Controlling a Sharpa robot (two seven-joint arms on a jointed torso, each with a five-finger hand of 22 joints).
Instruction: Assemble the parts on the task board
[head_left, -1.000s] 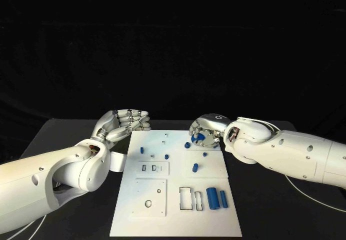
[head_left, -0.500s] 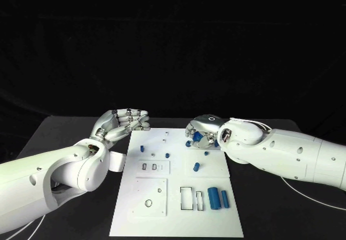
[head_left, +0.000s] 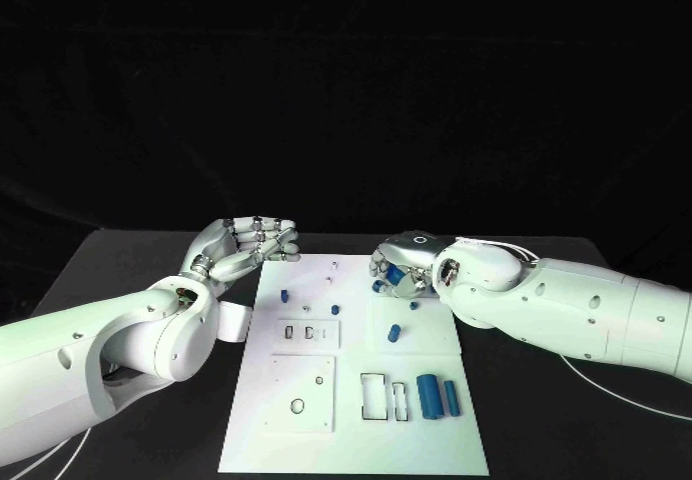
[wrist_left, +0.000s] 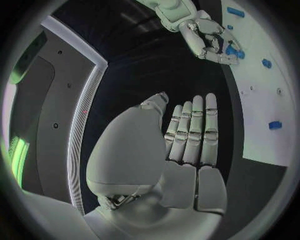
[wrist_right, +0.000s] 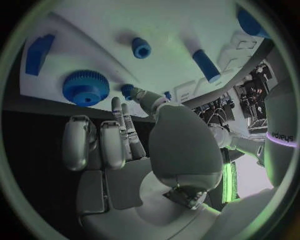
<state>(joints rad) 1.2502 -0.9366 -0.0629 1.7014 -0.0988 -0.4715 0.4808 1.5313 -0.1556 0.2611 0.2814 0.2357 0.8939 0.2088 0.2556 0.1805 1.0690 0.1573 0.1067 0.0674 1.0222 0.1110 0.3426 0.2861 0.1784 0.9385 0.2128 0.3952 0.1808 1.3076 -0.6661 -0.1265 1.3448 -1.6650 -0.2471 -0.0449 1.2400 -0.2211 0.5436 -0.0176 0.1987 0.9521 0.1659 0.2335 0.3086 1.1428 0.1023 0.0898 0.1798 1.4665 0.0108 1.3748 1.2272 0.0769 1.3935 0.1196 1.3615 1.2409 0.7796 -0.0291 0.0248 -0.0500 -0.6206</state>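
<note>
Right robot hand (head_left: 401, 268) is creeping inward along the task board's (head_left: 353, 440) far right edge, fingers apart over blue gear (wrist_right: 85, 86), holding nothing | left robot hand (head_left: 248, 246) is idling open beside the board | grasp judged imminent.

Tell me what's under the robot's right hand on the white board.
Under the right hand, at the task board's far right edge, sits a blue gear with a small blue peg beside it. Whether the fingers touch them is hidden.

White task board (head_left: 361, 420) — blue parts (head_left: 428, 395) — black table (head_left: 130, 270)
</note>
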